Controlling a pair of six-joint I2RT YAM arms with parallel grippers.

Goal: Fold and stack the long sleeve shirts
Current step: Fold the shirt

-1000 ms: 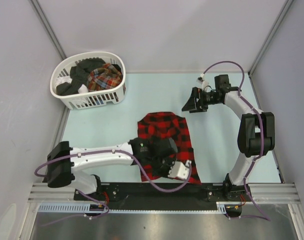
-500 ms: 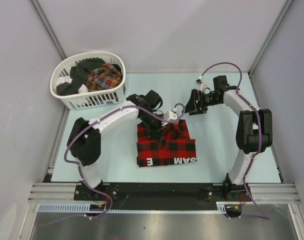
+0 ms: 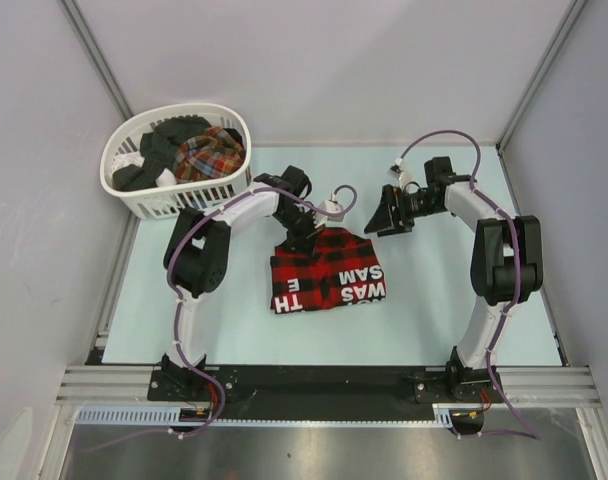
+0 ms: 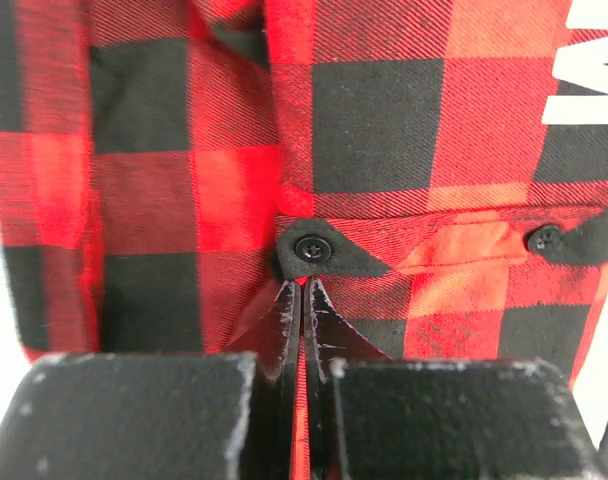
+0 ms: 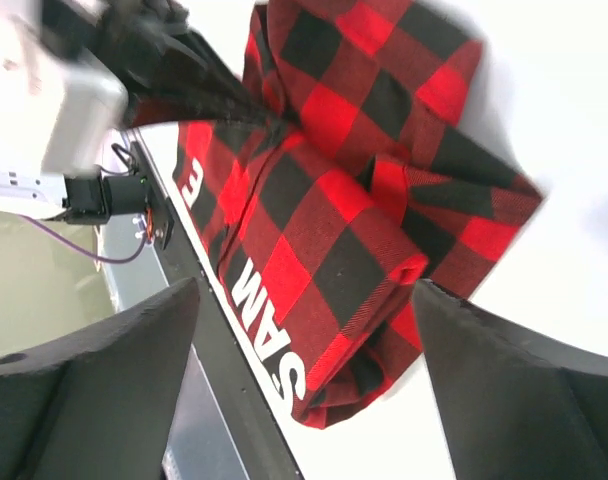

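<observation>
1. A flannel shirt in large red-and-black checks [image 3: 329, 272] lies folded into a squat rectangle in the middle of the pale green worktop [image 3: 223, 314]. White printed letters [image 3: 359, 283] show on its near part.
2. The left fingers [image 4: 287, 330] are clenched tip to tip on the edge of the shirt's turned-up layer, just beside a pocket flap [image 4: 334, 255] with a black button. In the right wrist view the cloth rises to a peak where they grip it.
3. The right fingers [image 5: 114, 370] are spread wide and released, grasping nothing. They hover over the worktop just beside the shirt's far right corner.
4. A white slatted plastic basket [image 3: 184, 200] sits in the far left corner, well apart from the folded shirt.
5. In the basket a finer multicolour plaid shirt [image 3: 212, 152] lies crumpled among dark clothes [image 3: 159, 150].
</observation>
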